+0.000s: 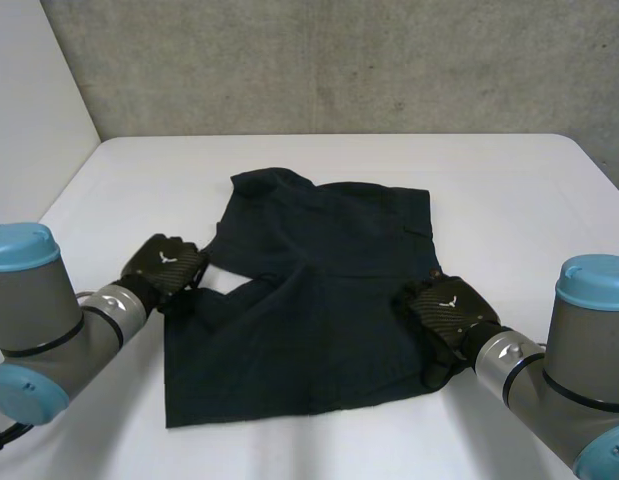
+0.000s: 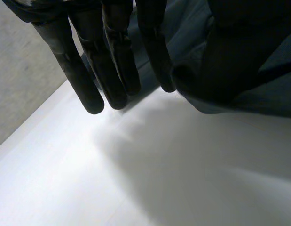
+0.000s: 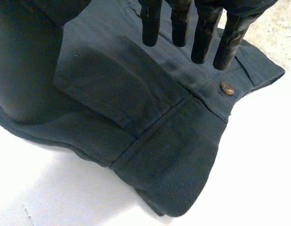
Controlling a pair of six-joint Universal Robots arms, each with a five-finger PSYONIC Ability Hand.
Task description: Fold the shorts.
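Dark shorts (image 1: 319, 290) lie spread flat on the white table (image 1: 509, 200), waistband toward my right side. My left hand (image 1: 167, 265) is at the shorts' left edge, by the notch between the legs. In the left wrist view its fingers (image 2: 112, 61) slant over the table, and the cloth edge (image 2: 258, 94) bulges pinched between the thumb and the nearest finger. My right hand (image 1: 447, 310) rests at the right edge. There its straight fingers (image 3: 183, 23) stand just above the waistband (image 3: 136, 94), near a brass button (image 3: 226, 88), open.
Bare white tabletop surrounds the shorts on every side. A grey concrete wall (image 1: 339, 60) rises behind the far edge, and a white wall (image 1: 29, 100) stands at the left.
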